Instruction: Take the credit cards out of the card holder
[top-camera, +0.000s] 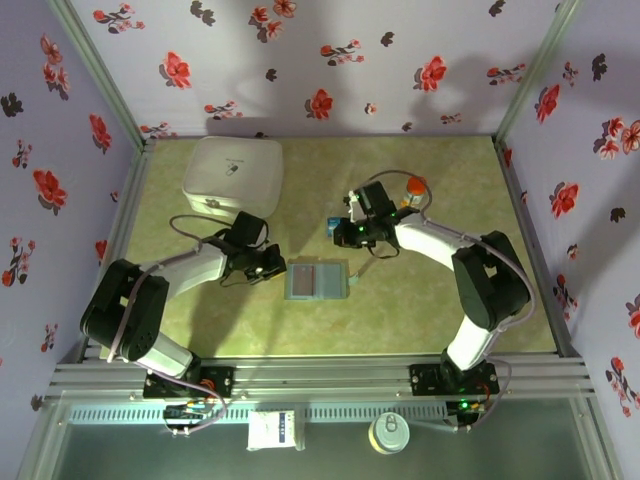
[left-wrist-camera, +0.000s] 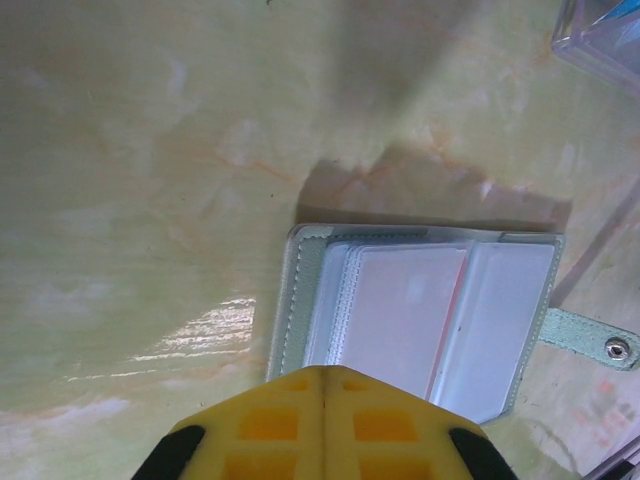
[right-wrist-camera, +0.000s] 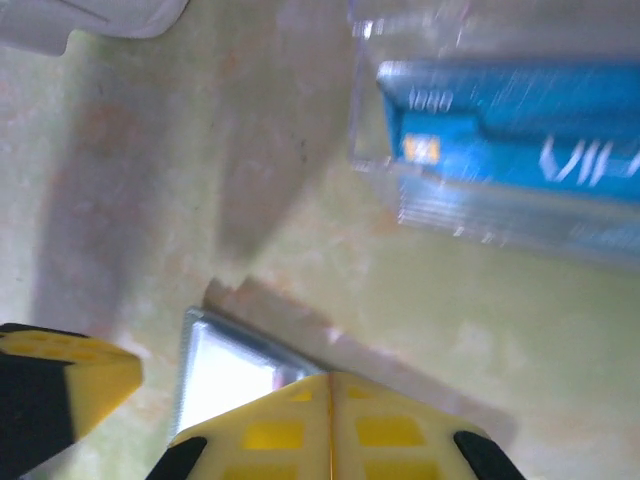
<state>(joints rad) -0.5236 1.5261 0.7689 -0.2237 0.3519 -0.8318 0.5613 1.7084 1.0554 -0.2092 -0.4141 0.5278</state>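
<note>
Green marbled table (top-camera: 450, 315) carries the card holder (top-camera: 318, 280) lying open near its centre, a blue credit card (right-wrist-camera: 500, 130) in clear plastic (right-wrist-camera: 480, 215) just beyond, the left gripper (left-wrist-camera: 322, 375) pinched shut at the holder's left edge, the right gripper (right-wrist-camera: 330, 382) closed, empty.

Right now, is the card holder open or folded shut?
Open. The card holder lies spread flat on the table, clear inner sleeves facing up, its snap tab sticking out unfastened.

White box (top-camera: 232, 177) lies left on the green table (top-camera: 200, 320); orange-capped bottle (top-camera: 416, 186), perhaps, right.
</note>
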